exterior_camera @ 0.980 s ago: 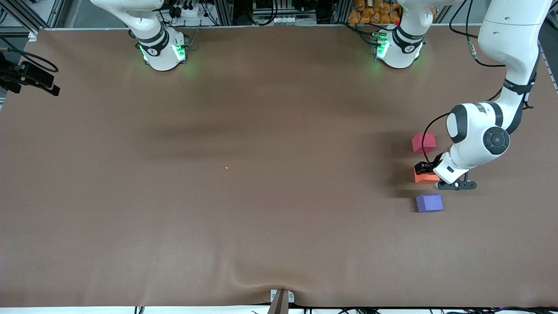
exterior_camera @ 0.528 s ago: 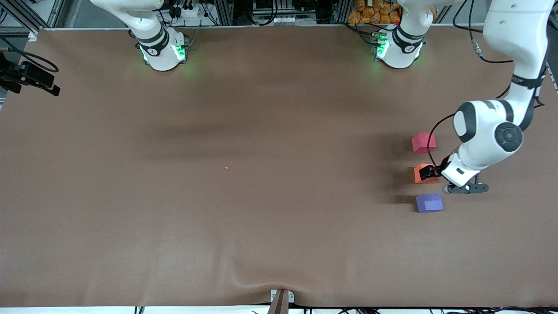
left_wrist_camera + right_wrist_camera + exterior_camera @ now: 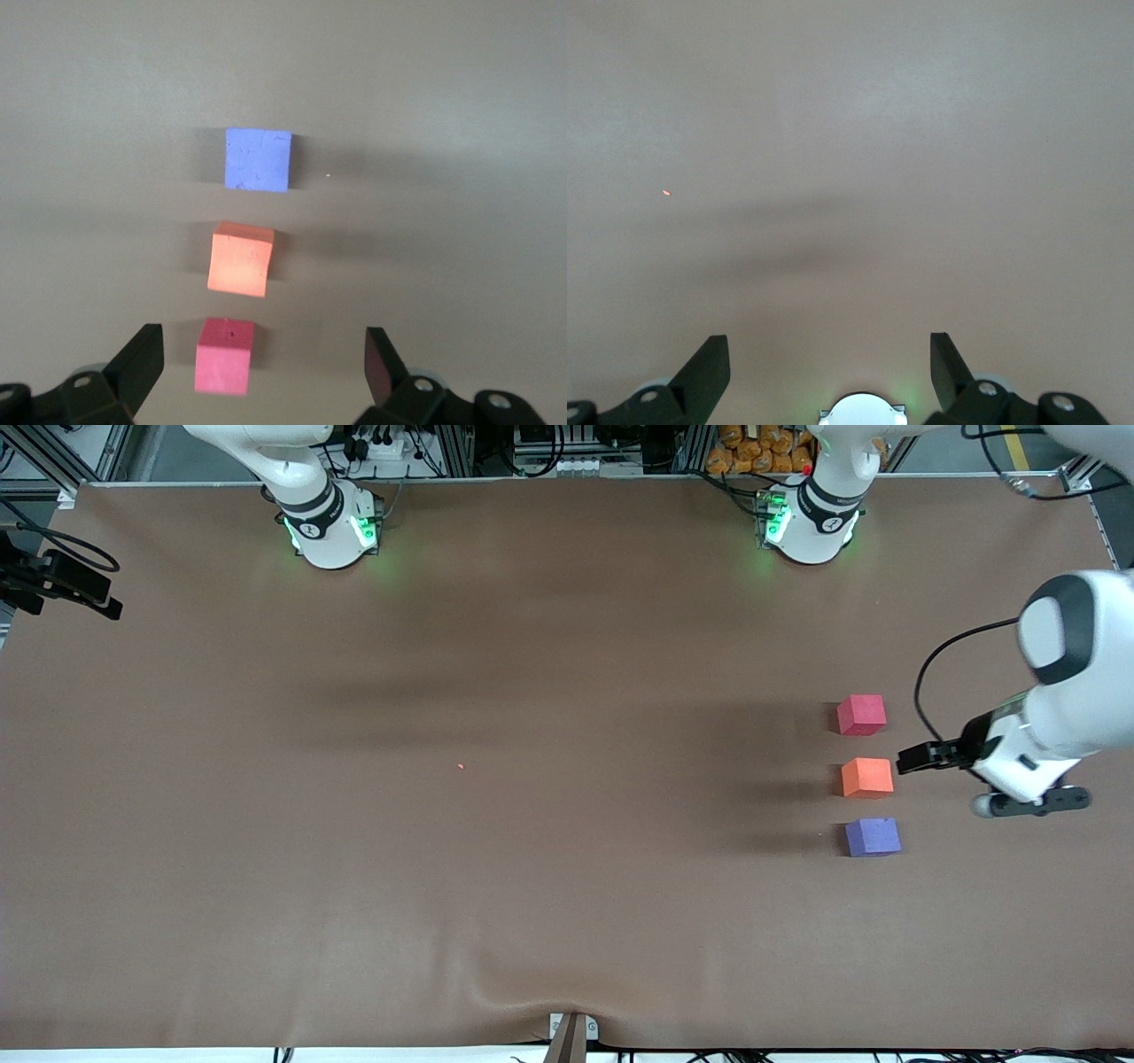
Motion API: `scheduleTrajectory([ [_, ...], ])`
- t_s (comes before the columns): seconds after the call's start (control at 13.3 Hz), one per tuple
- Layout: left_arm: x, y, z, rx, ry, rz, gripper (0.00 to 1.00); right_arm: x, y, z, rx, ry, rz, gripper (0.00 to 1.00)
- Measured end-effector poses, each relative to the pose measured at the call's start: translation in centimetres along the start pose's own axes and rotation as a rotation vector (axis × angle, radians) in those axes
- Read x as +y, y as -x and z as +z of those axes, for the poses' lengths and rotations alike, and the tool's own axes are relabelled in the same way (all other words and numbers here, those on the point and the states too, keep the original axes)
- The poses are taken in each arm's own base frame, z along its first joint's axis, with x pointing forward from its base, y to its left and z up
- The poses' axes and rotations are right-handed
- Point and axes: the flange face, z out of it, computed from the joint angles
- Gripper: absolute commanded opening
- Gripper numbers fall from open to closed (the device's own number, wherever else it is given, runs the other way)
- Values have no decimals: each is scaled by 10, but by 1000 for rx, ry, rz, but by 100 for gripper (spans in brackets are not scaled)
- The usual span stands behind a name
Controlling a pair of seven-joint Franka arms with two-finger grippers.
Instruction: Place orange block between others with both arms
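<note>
The orange block (image 3: 866, 777) rests on the brown table in a line between the pinkish-red cube (image 3: 861, 715) and the purple cube (image 3: 873, 837). The pinkish-red cube is farthest from the front camera and the purple cube nearest. My left gripper (image 3: 917, 760) hangs open and empty, just off the orange block toward the left arm's end of the table. In the left wrist view the purple cube (image 3: 258, 159), orange block (image 3: 241, 258) and pinkish-red cube (image 3: 225, 356) line up ahead of the open left gripper (image 3: 264, 356). My right gripper (image 3: 829, 359) is open and empty over bare table.
The brown table mat (image 3: 532, 868) spreads wide around the cubes. A tiny orange speck (image 3: 460, 766) lies near its middle. Both green-lit bases (image 3: 332, 527) stand along the edge farthest from the front camera. My black right gripper (image 3: 62, 580) juts in at the right arm's end.
My left gripper opened off the orange block, then lifted and drew back toward the left arm's end of the table. The block stayed between the two cubes.
</note>
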Motion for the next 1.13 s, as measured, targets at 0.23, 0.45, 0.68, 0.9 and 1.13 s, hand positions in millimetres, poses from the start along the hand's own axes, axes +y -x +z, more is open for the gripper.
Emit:
scheduleTrajectory([
  [0.23, 15, 5, -49, 10, 5, -34, 100, -1, 0, 0, 0, 0, -2, 100],
  [0.45, 24, 22, -89, 41, 9, -42, 100, -4, 0, 0, -1, 0, -7, 100],
  [0.68, 42, 41, -113, 56, 12, -53, 100, -4, 0, 0, -1, 0, -7, 100],
  [0.9, 73, 51, -115, 56, 2, -75, 100, -6, 0, 1, -1, 0, -12, 100],
  [1.13, 83, 57, -117, 65, -15, -64, 100, -13, 0, 1, -2, 1, -24, 100],
])
